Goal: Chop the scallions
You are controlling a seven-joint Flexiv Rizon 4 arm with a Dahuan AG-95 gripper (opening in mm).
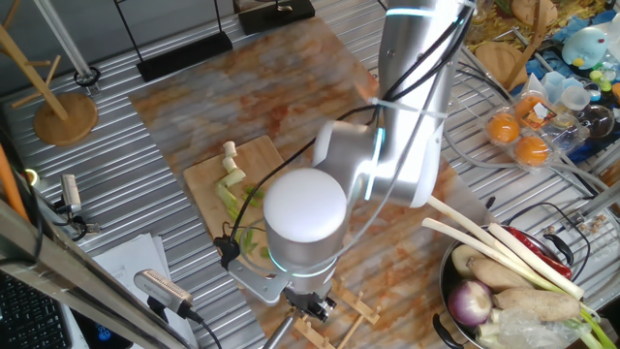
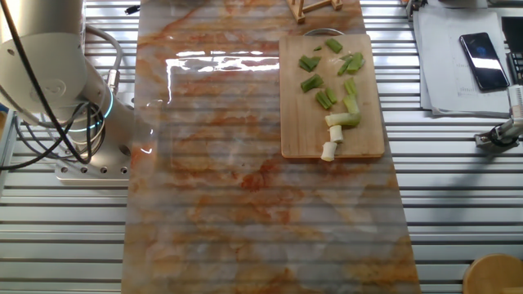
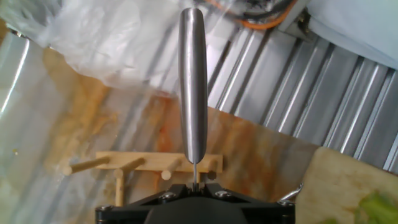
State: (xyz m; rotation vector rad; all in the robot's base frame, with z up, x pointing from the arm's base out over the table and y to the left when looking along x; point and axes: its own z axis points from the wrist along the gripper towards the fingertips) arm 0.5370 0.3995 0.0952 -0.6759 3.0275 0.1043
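A marbled orange-and-white mat [image 2: 245, 163] covers the ribbed metal table [image 2: 458, 204], and the silver robot arm [image 1: 407, 107] bends over it. A wooden cutting board [image 2: 331, 122] lies on the mat, and the scallions [image 2: 335, 86] rest on it as short green and white cut pieces scattered across its surface. In the hand view, the gripper [image 3: 196, 186] is closed on a knife [image 3: 193, 81], seen spine-on with its steel handle pointing away, just above a small wooden peg rack [image 3: 149, 165] beside the board. A phone [image 2: 480, 61] lies on papers nearby. No legible writing shows, though blur may hide some.
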